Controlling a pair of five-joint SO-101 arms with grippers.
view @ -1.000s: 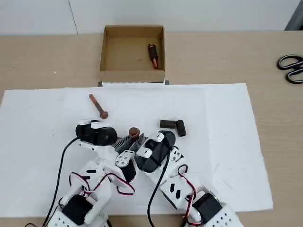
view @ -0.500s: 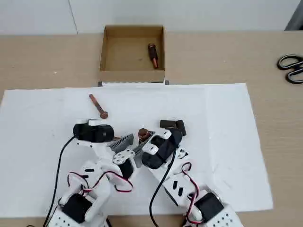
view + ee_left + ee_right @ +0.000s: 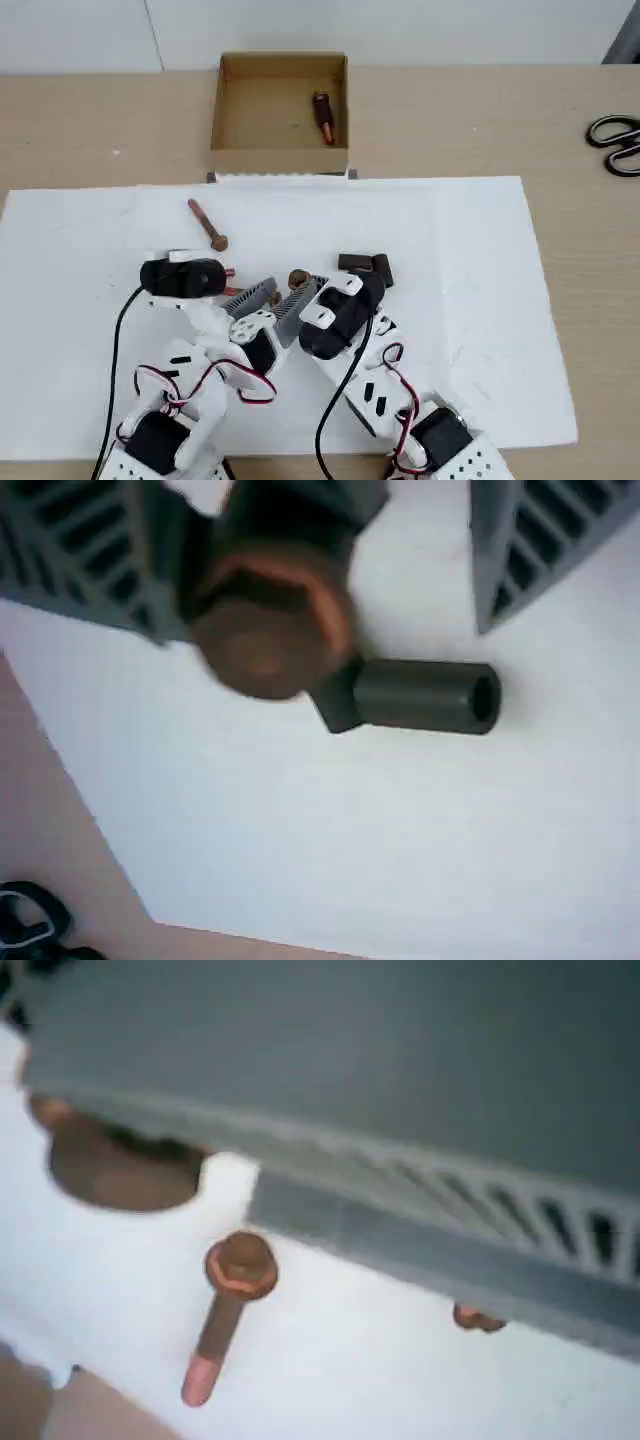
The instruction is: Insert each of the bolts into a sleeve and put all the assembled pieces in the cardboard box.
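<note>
Your left fingers are apart, a bolt between them already in a sleeve, and they are moving away after the insertion

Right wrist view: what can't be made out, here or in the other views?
Right wrist view: a close blurred grey part hides any grip.
Left wrist view: bolt head blurred, its shank hidden behind it.
High view: scissors cut by the edge; boxed piece too small for detail.

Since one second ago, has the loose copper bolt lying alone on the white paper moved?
No. The loose copper bolt lies at the same place and the same angle, just in front of the left front corner of the cardboard box.
</note>
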